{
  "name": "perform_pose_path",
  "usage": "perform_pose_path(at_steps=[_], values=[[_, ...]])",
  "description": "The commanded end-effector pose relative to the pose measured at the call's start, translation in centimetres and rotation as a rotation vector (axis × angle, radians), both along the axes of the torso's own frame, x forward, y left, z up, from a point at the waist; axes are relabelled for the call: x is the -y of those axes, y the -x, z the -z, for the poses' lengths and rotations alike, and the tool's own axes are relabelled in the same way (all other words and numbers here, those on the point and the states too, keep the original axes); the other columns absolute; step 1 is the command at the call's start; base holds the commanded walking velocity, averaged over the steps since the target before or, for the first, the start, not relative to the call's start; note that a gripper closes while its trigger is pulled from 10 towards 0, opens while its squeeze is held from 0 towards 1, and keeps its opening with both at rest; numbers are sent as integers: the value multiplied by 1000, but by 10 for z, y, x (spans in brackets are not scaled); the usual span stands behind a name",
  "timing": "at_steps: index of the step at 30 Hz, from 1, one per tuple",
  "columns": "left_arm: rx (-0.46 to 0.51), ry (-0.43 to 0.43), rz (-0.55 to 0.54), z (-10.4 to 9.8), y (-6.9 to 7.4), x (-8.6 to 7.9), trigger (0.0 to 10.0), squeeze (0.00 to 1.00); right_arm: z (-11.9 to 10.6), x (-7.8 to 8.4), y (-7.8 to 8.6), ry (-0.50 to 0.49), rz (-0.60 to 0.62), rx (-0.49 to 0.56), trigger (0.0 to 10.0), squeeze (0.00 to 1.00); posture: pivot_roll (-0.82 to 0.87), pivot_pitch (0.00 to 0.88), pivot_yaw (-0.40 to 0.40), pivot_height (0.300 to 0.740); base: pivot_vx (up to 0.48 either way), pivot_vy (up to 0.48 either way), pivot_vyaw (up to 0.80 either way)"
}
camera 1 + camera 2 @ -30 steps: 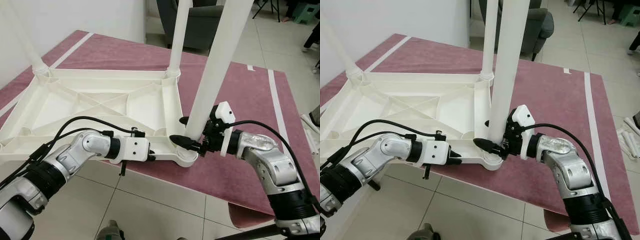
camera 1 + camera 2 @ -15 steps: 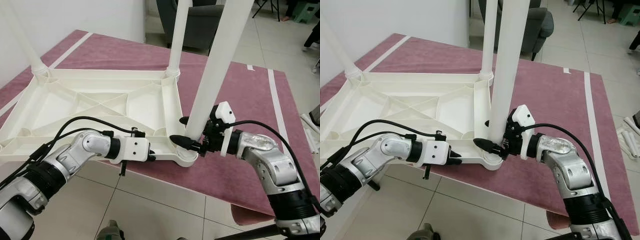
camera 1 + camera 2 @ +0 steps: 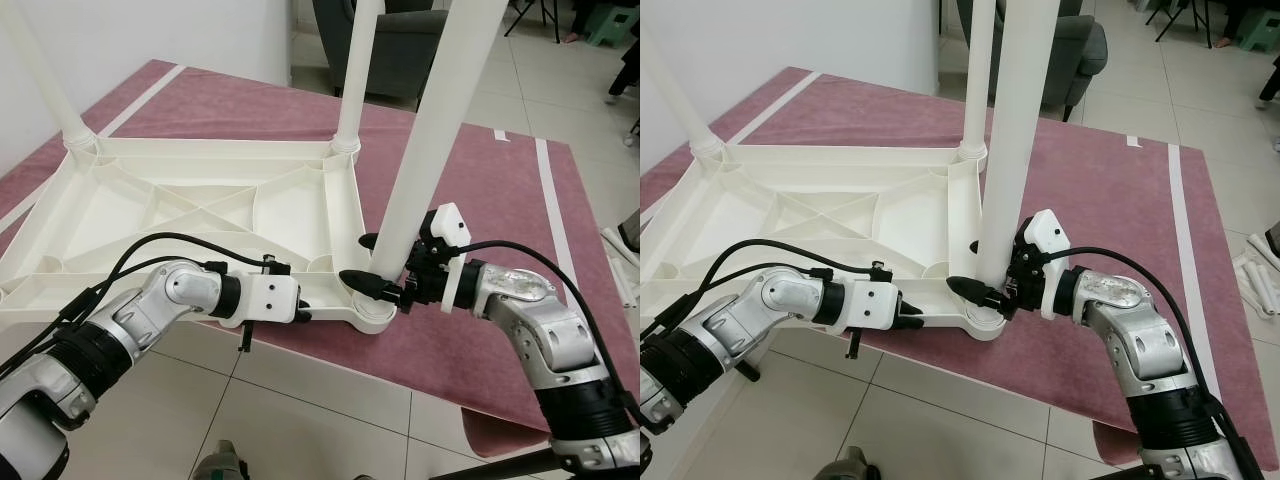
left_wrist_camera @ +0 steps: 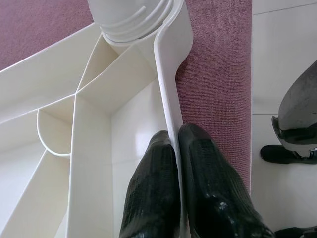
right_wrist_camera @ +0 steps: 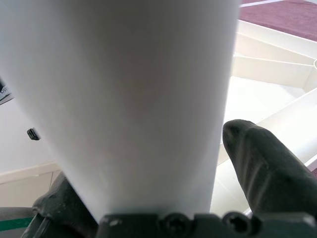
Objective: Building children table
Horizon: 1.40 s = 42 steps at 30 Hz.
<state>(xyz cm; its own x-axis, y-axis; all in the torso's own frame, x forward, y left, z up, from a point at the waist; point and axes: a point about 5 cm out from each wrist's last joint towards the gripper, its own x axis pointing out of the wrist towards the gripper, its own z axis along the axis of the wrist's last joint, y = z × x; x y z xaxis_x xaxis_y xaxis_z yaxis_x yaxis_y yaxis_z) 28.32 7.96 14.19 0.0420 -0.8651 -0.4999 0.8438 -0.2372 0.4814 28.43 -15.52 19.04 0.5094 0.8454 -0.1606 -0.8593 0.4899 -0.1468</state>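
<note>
Third leg going in, near-right corner.
Your right gripper [image 3: 372,262] clamps the leg [image 3: 425,150] at 5 o'clock; left gripper [image 4: 177,163] pinches the tabletop rim [image 4: 168,89]; fourth unseen.

Glossy white plastic tabletop [image 3: 200,205], matt maroon carpet [image 3: 480,190]

Table legs [image 3: 440,130] (all three) run off-frame upward.

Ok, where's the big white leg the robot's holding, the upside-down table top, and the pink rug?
table leg [image 3: 420,165], left eye view, middle of its shaft.
table top [image 3: 200,205], left eye view, ribbed underside.
rug [image 3: 1110,200], right eye view, bare patch right of the leg.
</note>
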Motion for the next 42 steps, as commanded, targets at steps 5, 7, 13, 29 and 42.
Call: perform_pose_path(at_steps=[5,7,13,29,42], values=[[-32,-163,463,-14,26,16,0,0,-8,-2,-5,-10,56,55,10000,0,107,46,-18,740,0,0,0],[-32,-163,463,-14,26,16,0,0,-8,-2,-5,-10,56,55,10000,0,107,46,-18,740,0,0,0],[28,-148,338,-9,12,17,10000,0,18,-9,-4,16,61,-9,10000,0,107,0,0,740,0,0,0],[134,-94,134,-9,-14,26,10000,0,48,-18,-7,58,188,-17,10000,0,107,0,0,740,0,0,0],[81,191,-10,-53,-19,20,10000,0,25,-5,3,-10,242,95,10000,0,107,44,-4,740,0,0,0]])
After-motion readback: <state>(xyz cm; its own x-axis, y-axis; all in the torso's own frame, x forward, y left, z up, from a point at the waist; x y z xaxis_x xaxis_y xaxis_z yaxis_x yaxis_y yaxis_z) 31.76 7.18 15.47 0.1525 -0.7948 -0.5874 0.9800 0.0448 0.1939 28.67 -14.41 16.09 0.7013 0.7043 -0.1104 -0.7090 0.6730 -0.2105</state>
